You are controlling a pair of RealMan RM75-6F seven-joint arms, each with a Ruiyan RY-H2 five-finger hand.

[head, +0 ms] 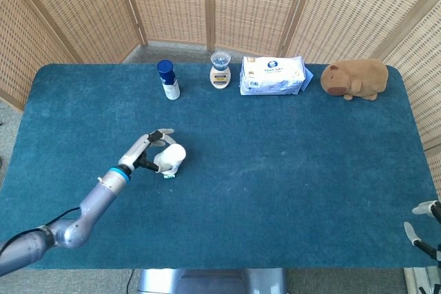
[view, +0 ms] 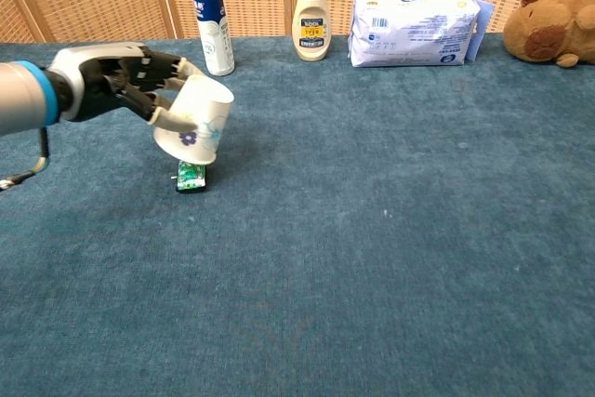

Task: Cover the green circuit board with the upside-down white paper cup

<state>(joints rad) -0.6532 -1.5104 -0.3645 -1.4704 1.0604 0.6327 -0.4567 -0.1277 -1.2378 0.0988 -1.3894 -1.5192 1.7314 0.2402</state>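
A screen of woven cane panels (head: 207, 5) stands behind a table with a dark blue, carpet-like cloth (head: 289, 191). Along the far edge of the table are a blue spray can (view: 208, 19), a small cream bottle (view: 310, 16), a pack of wet wipes (view: 414, 27) and a brown plush animal (view: 556, 33), all well apart from the work area.

The left hand (view: 130, 84) grasps the white paper cup (view: 195, 123) by its side wall, with the mouth turned down and tilted toward the table. The cup hangs just above the green circuit board (view: 191, 175), which lies flat on the cloth near the left side; the lower rim of the cup is very near the board, but I cannot tell if it touches. In the head view the cup (head: 170, 158) hides most of the board (head: 169, 174).

In my judgement the cup is very light and thin, so it can crush if the fingers press hard, and it can tip easily when it is let go. The side wall near the closed bottom is the stiffest place to hold. The board is small and stiff and has a thin pin standing up, which may catch the rim. The cloth is soft and rough, so the cup will probably not slide.

Only the fingertips of the right hand (head: 422, 222) show at the lower right corner, with the fingers apart and nothing in them.
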